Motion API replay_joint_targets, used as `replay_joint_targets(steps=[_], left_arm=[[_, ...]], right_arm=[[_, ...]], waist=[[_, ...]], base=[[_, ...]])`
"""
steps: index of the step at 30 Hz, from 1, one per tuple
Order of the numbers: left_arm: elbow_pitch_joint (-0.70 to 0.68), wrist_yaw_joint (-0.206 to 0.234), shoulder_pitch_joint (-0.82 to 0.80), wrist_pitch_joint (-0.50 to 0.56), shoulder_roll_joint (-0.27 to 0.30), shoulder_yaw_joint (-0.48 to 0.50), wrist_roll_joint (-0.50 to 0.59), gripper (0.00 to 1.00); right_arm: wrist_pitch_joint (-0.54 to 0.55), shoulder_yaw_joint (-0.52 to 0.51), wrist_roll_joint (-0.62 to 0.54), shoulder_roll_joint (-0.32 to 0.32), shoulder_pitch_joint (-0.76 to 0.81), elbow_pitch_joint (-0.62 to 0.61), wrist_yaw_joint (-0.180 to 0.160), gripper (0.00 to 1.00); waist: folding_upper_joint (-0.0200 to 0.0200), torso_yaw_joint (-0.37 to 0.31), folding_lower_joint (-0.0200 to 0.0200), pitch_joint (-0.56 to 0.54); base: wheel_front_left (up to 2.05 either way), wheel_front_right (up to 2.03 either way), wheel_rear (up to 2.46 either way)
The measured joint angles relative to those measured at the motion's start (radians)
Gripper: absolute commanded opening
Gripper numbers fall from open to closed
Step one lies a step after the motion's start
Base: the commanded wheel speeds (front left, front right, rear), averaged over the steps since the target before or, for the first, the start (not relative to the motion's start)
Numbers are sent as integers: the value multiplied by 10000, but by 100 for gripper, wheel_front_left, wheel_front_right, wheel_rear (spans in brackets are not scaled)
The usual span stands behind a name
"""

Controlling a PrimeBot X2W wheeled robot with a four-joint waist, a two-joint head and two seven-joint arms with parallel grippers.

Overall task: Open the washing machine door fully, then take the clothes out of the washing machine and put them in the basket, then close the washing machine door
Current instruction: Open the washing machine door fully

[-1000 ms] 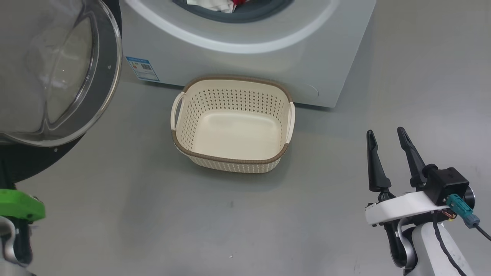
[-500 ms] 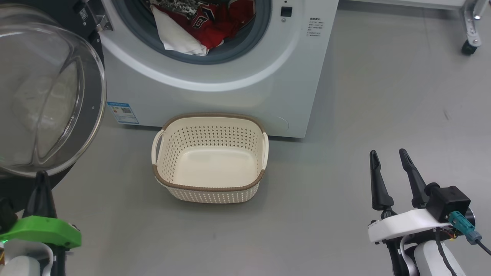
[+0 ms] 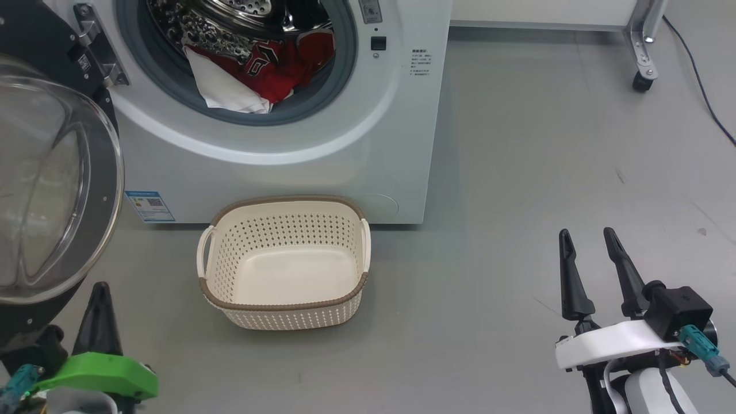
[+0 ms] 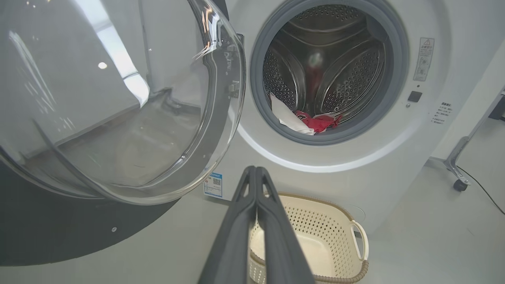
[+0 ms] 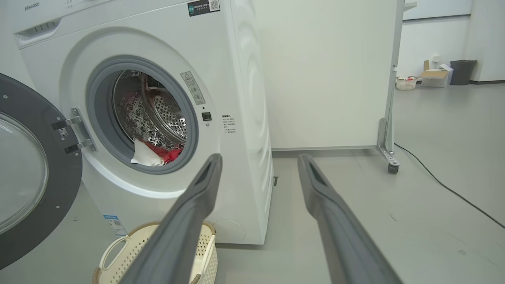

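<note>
The white washing machine (image 3: 322, 172) stands with its washing machine door (image 3: 40, 190) swung wide to the left. Clothes (image 3: 259, 72), a red jersey and a white cloth, lie at the drum's front lip, also seen as clothes (image 4: 307, 120) and clothes (image 5: 156, 154). The cream basket (image 3: 284, 315) sits empty on the floor right before the washer. My left gripper (image 3: 100, 286) is shut on nothing, low beside the door; its tip (image 4: 255, 169) points toward the washer's front. Well right of the basket, my right gripper (image 3: 586, 233) stands open and empty, also seen as gripper (image 5: 260, 157).
A white panel (image 5: 327, 79) on a wheeled metal frame, caster (image 3: 641, 80), stands right of the washer. A black cable (image 3: 701, 86) runs along the floor there. Boxes and a bin (image 5: 434, 77) sit far back. Grey floor spreads between basket and right gripper.
The head camera has tilted up: the drum and clothes have come into the picture and the basket sits lower left in it. The left gripper's fingers have come into the picture from the left.
</note>
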Motion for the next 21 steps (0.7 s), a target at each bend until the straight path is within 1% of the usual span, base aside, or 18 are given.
replay_joint_targets(steps=[5, 15, 16, 17, 18, 21], left_arm=[[-382, -8, 215, -10, -232, -291, 100, 0], [-1189, -13, 571, -13, -293, -378, 286, 0], [-1189, -13, 571, -13, -293, -378, 286, 22], [-1237, -13, 582, -13, -316, -382, 291, 76], [-1302, -13, 591, -13, -339, -385, 343, 100], [-1540, -15, 652, -13, -428, -395, 353, 100]], right_arm=[[0, -59, 0, 15, 64, -144, 0, 100], [0, -54, 2, 38, 230, -259, 0, 100], [0, -54, 2, 38, 230, -259, 0, 100], [0, -54, 2, 38, 234, -263, 0, 100], [0, -54, 2, 40, 238, -274, 0, 100], [0, -46, 4, 44, 259, -290, 0, 100]], waist=[[0, -113, 0, -35], [0, -224, 0, -25], [0, -224, 0, -25], [0, -233, 0, -20], [0, -241, 0, -15], [0, -255, 0, 5]], base=[[0, 0, 0], [0, 0, 0], [0, 0, 0], [0, 0, 0], [0, 0, 0], [0, 0, 0]])
